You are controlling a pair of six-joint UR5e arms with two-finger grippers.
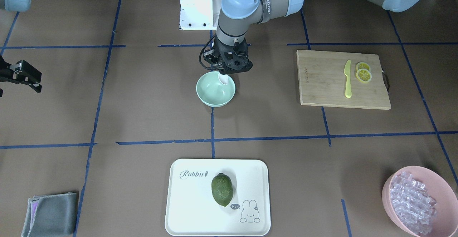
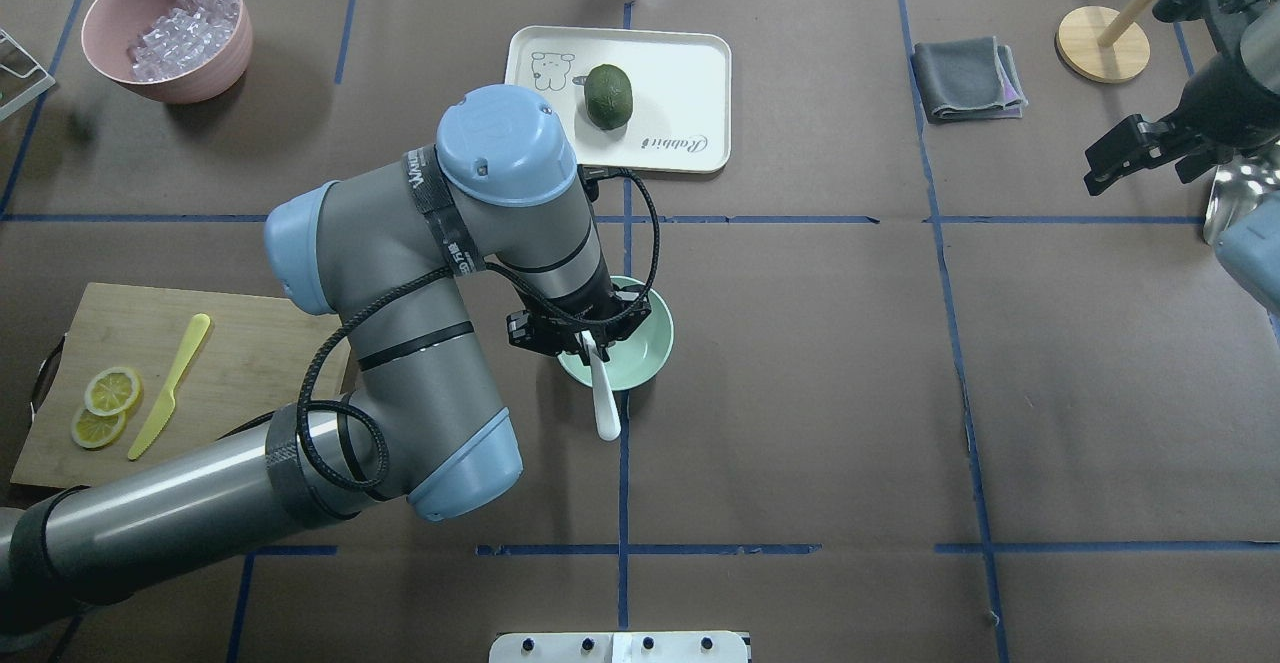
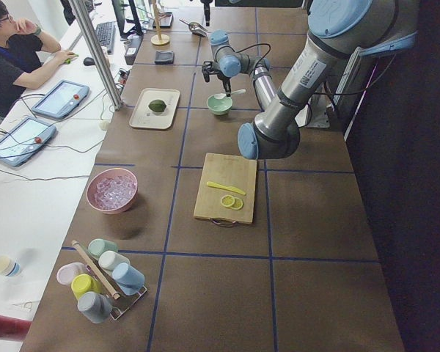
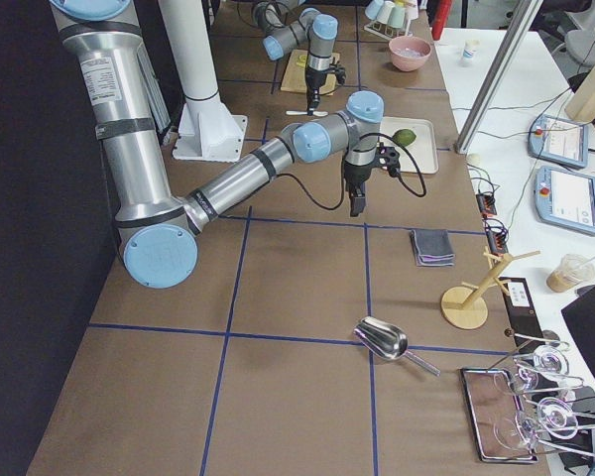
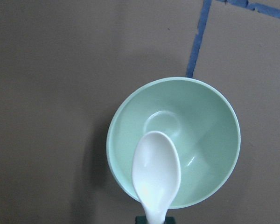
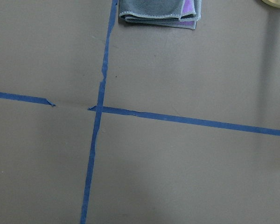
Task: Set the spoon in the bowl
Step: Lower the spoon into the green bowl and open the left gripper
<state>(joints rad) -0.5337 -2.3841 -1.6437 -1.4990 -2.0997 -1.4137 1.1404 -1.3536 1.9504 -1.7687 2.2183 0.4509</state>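
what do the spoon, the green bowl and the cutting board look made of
spoon: probably plastic, glossy white, with soft highlights on the scoop. bowl: likely plastic too, smooth even mint with a slight sheen. cutting board: wood or bamboo, matte, pale grain visible.

Brown matte table surface point(image 6: 186, 168) marked with two strips of blue tape: a long strip point(image 6: 95, 154) running top to bottom and a cross strip point(image 6: 191, 121) running left to right, with a small break just left of where they meet. Folded grey cloth point(image 6: 154, 11) with a purple edge at its right corner, at the top edge just right of the long strip, partly cut off. Sliver of a pale rounded object point(image 6: 277, 2) in the top right corner, too little showing to identify.
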